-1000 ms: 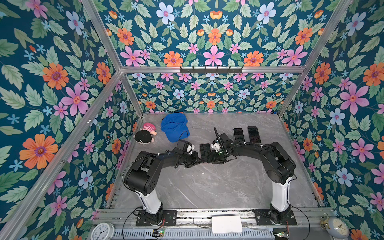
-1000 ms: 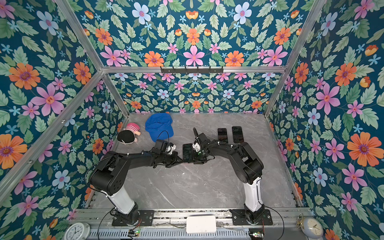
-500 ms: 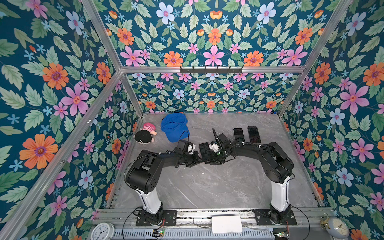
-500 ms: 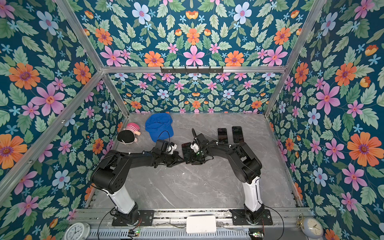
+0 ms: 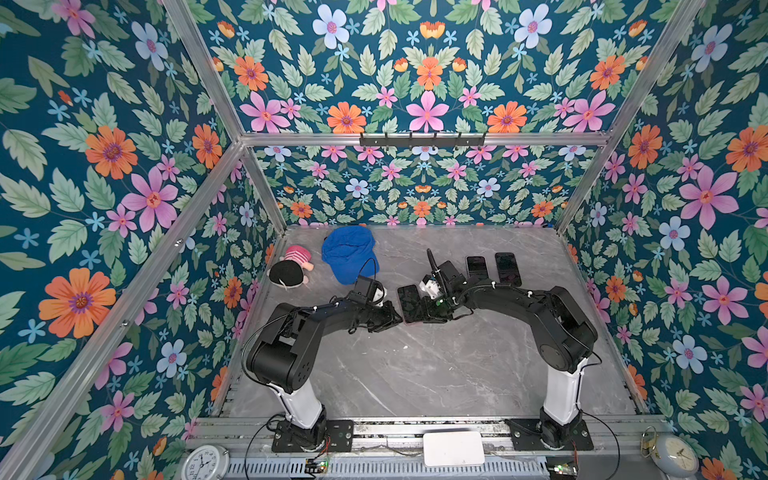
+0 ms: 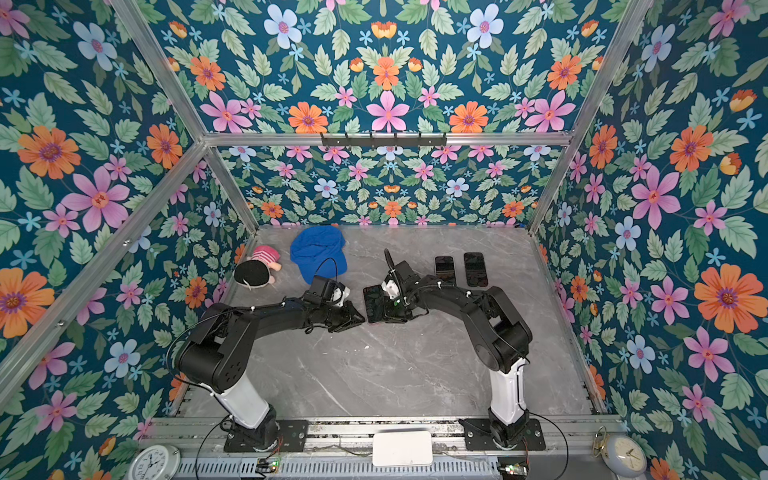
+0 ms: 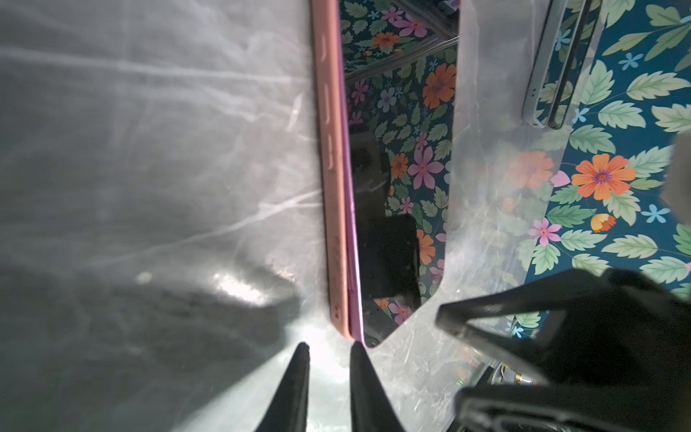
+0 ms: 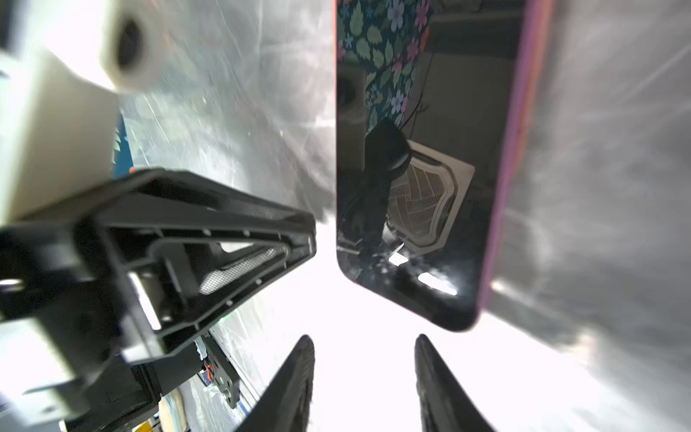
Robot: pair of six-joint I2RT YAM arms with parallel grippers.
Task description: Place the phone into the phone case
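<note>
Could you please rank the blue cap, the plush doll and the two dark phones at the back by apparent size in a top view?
1. blue cap, clearly largest.
2. plush doll.
3. left dark phone and right dark phone: they look alike, so I would not rank one over the other.

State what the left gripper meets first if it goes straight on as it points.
Most likely the near corner of the pink phone case, just ahead of the left gripper in its wrist view; the exact gap is unclear.
</note>
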